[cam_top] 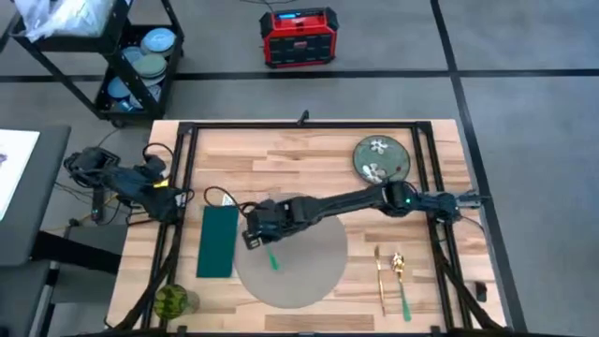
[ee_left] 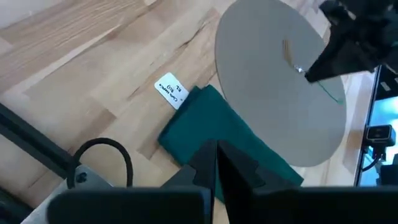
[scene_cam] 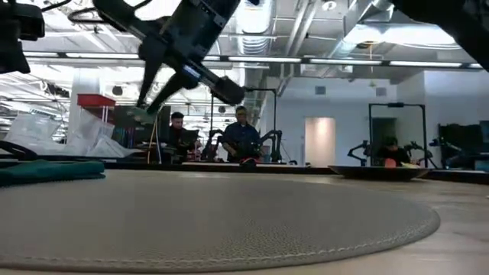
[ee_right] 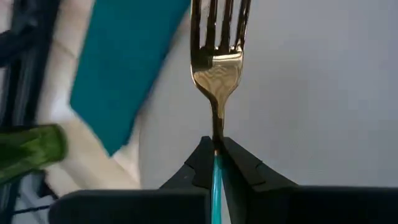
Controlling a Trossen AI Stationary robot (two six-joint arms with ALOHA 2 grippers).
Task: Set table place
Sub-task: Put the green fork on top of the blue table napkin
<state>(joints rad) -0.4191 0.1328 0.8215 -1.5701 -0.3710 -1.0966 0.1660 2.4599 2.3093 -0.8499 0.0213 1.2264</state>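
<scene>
A: Where was the right gripper (cam_top: 255, 231) at that moment?

B: It reached across the light-wood plank table (cam_top: 309, 154), above the far-left edge of the big round grey-taupe placemat (cam_top: 309, 271). Its fingers were clamped on the teal handle of a gold-headed fork (ee_right: 219, 59), tines pointing forward and away from the wrist.

A: And what lay around it?

B: Just beyond the fork tips, off the mat's edge, was the dark green rectangular cloth napkin (cam_top: 217, 241), flat on the wood. Farther past it stood a green glass (cam_top: 173, 301). Back along the arm, well behind the gripper, sat the dark floral round plate (cam_top: 381, 157), not yet on the mat, and to the other side of the mat lay a gold knife (cam_top: 379, 278) and a gold spoon with a teal handle (cam_top: 401, 281).

A: The left arm?

B: Parked off the table's left edge. The left gripper (ee_left: 216, 163) had its fingers pressed together on nothing.

A: What could have gone wrong from there?

B: I judged the grip thin: only the narrow handle was pinched, so the fork could swivel or slip if the arm swung quickly. Released while over the mat, it would land where the plate belonged. Lowering too far toward the napkin could also drag the cloth askew.
</scene>
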